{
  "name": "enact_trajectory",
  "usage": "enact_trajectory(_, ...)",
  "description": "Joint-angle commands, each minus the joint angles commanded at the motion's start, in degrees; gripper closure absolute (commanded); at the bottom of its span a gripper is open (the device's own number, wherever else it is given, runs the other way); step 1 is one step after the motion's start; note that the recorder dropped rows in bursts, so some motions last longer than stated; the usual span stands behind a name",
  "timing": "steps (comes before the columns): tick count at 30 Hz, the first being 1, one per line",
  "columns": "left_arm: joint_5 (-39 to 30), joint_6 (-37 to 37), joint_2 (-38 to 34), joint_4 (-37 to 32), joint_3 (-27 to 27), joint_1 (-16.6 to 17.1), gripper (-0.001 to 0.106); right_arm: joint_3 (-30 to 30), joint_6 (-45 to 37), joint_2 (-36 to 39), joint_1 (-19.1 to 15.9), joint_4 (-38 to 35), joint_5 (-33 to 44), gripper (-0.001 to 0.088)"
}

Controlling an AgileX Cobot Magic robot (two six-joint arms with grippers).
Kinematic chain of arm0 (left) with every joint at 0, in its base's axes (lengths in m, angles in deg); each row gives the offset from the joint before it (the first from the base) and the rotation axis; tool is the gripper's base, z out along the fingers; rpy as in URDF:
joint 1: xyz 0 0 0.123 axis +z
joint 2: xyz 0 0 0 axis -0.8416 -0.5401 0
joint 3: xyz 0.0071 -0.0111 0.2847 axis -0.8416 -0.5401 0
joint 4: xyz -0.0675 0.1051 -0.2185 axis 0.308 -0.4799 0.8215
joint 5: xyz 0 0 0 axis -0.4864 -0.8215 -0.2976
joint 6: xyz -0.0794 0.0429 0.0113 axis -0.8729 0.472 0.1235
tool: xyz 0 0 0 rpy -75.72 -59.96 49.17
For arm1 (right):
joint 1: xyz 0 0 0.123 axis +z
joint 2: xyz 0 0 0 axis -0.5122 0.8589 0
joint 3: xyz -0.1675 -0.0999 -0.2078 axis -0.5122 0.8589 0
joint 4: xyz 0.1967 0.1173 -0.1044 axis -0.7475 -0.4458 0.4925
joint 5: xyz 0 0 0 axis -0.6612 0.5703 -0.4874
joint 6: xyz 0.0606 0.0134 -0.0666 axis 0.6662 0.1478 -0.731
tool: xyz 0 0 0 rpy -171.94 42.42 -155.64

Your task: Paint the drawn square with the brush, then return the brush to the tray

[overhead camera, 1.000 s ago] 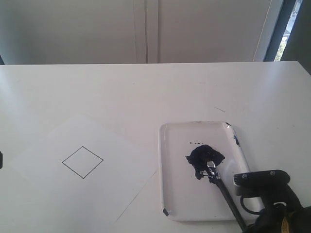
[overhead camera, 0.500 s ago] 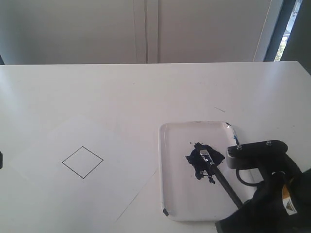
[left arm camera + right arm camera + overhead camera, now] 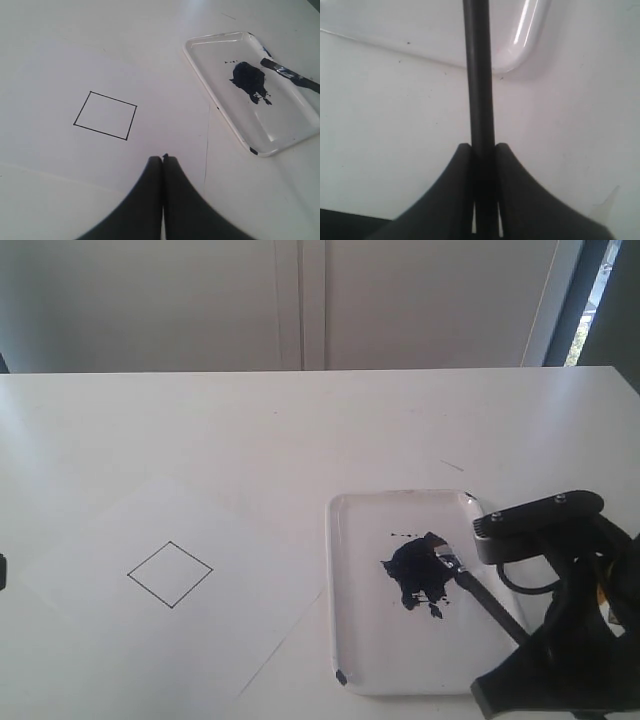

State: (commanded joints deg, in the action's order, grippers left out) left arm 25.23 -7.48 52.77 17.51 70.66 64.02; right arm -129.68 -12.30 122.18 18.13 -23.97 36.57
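One brush (image 3: 482, 597) is pinched at its handle by the right pincer (image 3: 484, 148), bristles at the paint blob (image 3: 418, 567) in the tray (image 3: 362, 648), long axis slanted leftward toward the unpainted drawn square (image 3: 170, 574), well apart and nearer the pressed-together left pincer (image 3: 163, 158).

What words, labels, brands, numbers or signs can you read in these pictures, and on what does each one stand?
No text can be read anywhere.
The paper bears only the drawn square, an empty outline with no writing.
The tray, the brush and the paint blob carry no lettering.
A yellowish patch on the robot arm may be a sticker, but it is too small and blurred to read.
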Motion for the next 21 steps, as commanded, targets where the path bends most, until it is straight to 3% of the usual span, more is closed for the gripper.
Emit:
enact_trajectory(12,-0.1,0.0,0.0,0.0,0.0,0.0,0.105,-0.3,-1.9,6.3,-4.4,-2.9,-5.1,0.0868)
enact_trajectory(21,-0.1,0.0,0.0,0.0,0.0,0.0,0.105,-0.3,-2.2,11.9,-4.5,-2.9,-8.1,0.0868)
